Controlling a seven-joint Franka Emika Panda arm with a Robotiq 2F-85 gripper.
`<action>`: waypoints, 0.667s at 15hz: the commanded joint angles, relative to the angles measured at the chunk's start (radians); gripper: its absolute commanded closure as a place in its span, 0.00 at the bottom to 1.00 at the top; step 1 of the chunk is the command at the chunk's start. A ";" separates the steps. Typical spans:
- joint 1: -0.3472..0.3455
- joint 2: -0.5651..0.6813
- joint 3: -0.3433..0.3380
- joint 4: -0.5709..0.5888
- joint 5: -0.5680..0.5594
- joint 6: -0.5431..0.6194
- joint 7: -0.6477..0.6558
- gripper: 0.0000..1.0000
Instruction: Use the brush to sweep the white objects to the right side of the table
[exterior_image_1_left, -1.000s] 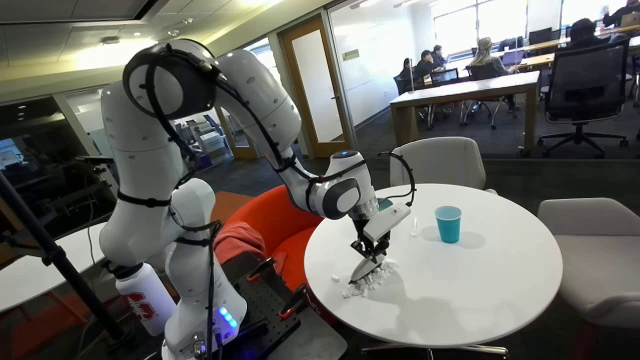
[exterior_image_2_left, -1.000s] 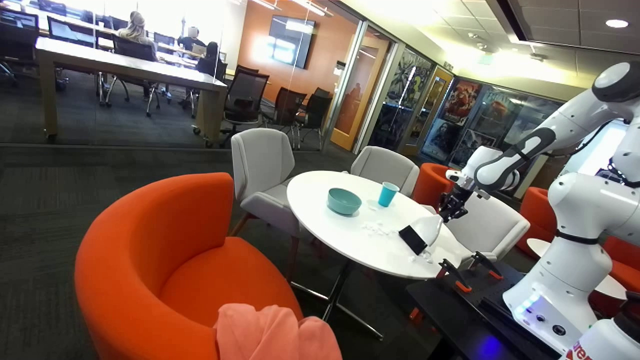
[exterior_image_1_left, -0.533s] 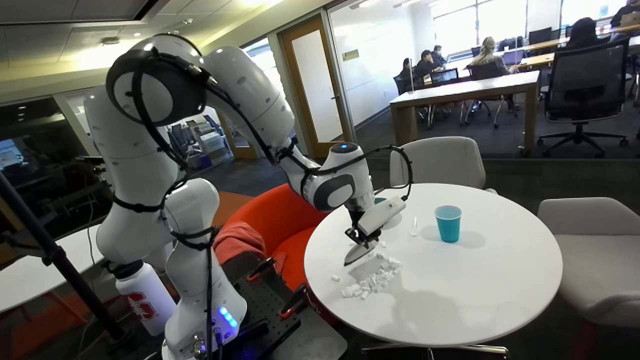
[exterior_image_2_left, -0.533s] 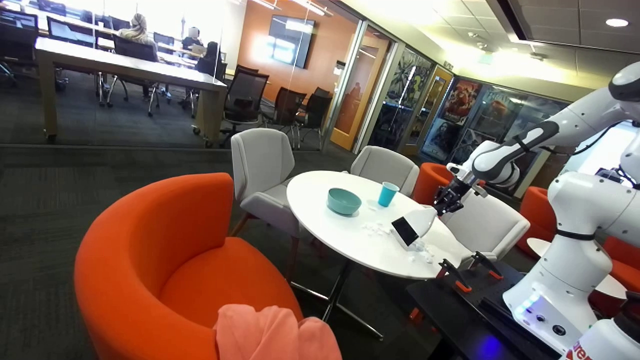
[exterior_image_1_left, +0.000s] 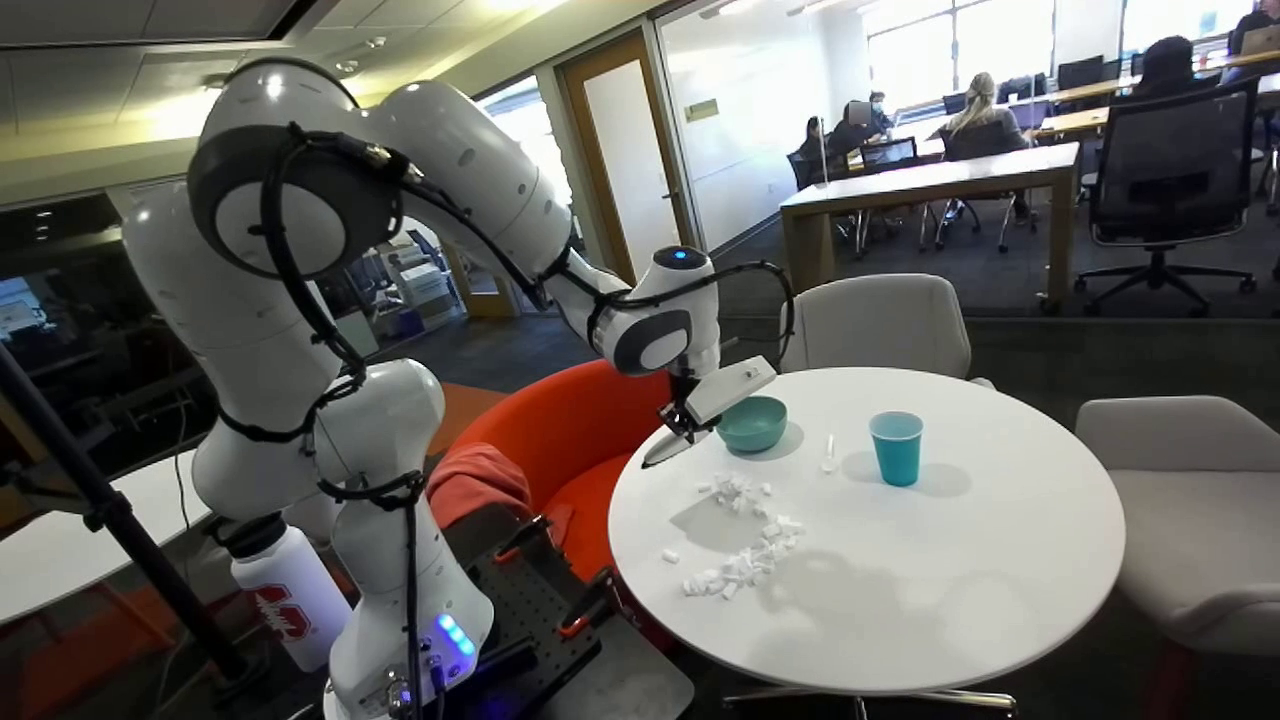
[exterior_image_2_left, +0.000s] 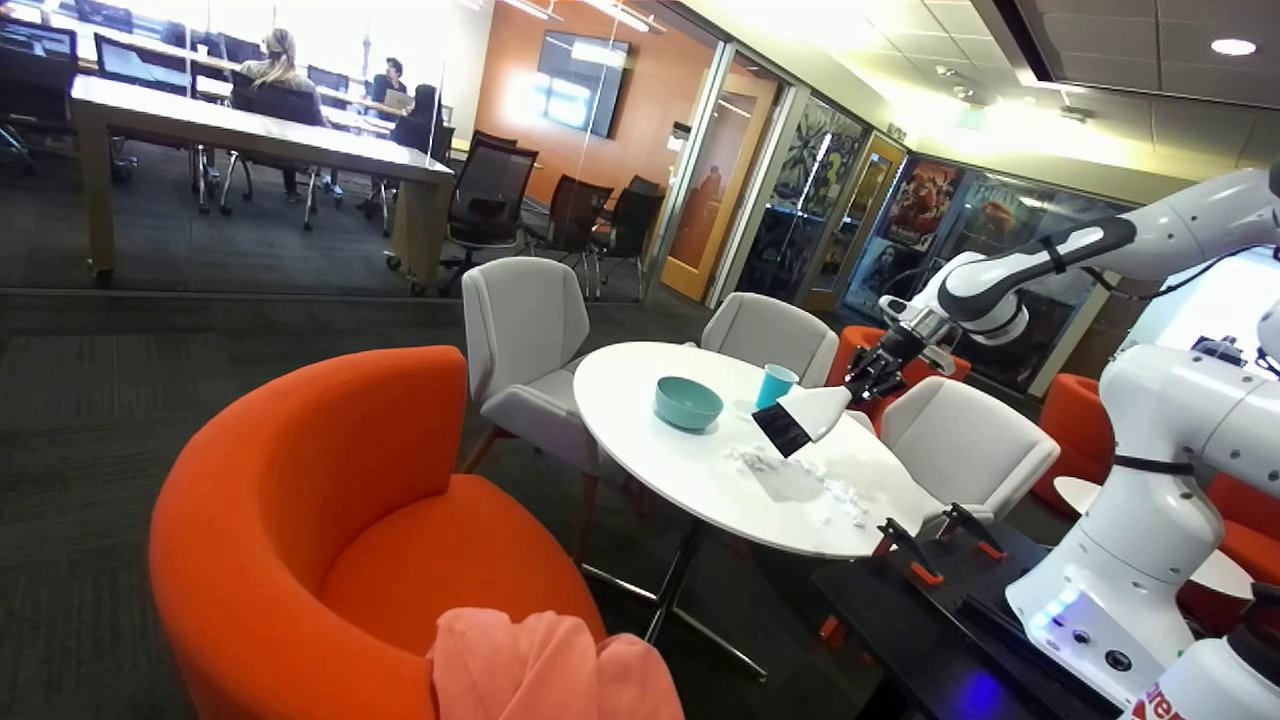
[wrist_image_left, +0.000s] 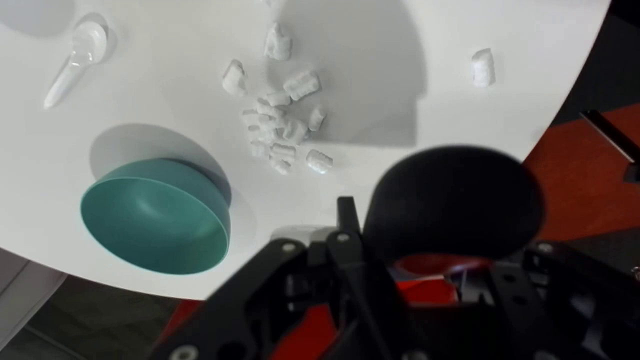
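The jaws hold the brush (exterior_image_2_left: 814, 411) up off the counter (exterior_image_1_left: 960, 610). White bits (exterior_image_1_left: 765, 551) lie there in a mess, with the bowl (exterior_image_1_left: 752, 432) near them.

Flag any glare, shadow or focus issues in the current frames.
Wrist view: the brush is close and out of focus, and a broad shadow reaches the white chunks; an exterior view: the turquoise cup throws faint shadows to both sides; both exterior views: windows blown out, white chunks low-contrast against the round white table.
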 joint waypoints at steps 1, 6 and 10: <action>0.080 -0.011 -0.027 -0.011 -0.032 0.041 0.081 0.86; 0.315 0.033 -0.176 -0.024 -0.147 0.193 0.227 0.86; 0.573 0.061 -0.405 0.009 -0.227 0.323 0.354 0.86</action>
